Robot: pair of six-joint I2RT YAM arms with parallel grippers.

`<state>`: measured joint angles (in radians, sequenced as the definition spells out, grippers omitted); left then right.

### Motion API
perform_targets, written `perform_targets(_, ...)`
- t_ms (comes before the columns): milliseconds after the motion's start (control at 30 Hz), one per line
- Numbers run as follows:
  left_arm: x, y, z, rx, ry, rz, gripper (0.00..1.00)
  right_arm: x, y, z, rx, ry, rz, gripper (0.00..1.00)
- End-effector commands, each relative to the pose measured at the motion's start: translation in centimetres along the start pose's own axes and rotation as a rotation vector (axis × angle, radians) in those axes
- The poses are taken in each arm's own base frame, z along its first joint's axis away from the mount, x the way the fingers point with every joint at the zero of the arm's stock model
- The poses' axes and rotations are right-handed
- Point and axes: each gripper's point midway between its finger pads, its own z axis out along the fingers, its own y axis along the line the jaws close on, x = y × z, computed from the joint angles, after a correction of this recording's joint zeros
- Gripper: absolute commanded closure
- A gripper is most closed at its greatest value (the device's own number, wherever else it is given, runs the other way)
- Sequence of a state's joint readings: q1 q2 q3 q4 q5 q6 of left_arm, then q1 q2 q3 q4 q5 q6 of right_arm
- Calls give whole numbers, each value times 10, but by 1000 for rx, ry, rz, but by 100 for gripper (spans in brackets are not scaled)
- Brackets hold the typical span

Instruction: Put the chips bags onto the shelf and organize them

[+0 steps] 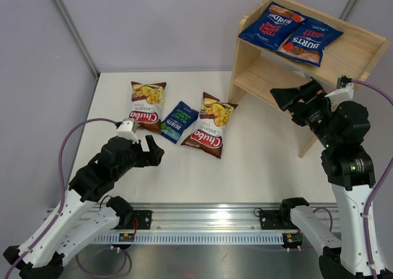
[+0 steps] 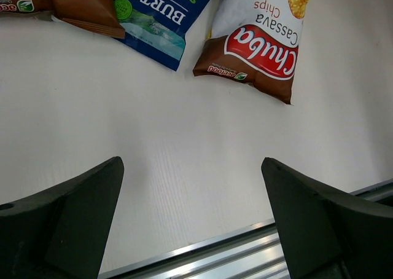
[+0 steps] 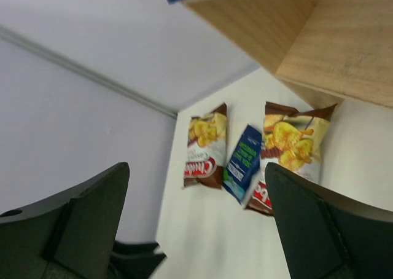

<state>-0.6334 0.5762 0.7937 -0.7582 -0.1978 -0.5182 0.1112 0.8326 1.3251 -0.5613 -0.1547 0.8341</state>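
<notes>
Beyond both pairs of open, empty jaws — three chips bags flat on the table.

the light wooden shelf stood at the far right of the worktop. on its top tier the left red burts bag and the right red burts bag, both dark blue, lay flat side by side, edges touching. on the worktop the green burts bag lay flat between the brown-and-white left chuba bag, which it touched, and the right chuba bag, just beside it.
</notes>
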Motion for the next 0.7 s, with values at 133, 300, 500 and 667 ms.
perform_targets(133, -8, -20, 38, 28, 9, -41, 1, 87, -25, -39, -182, 355, -327, 1)
perform_targets(300, -15, -15, 75, 18, 67, -98, 1, 134, -27, -63, -391, 506, -342, 0)
perform_targets(500, -50, -18, 114, 32, 64, -34, 1, 161, -35, -84, -473, 578, -294, 1)
perform_targets(667, -77, -6, 178, 58, 173, 12, 1, 177, -36, -91, -532, 600, -130, 0)
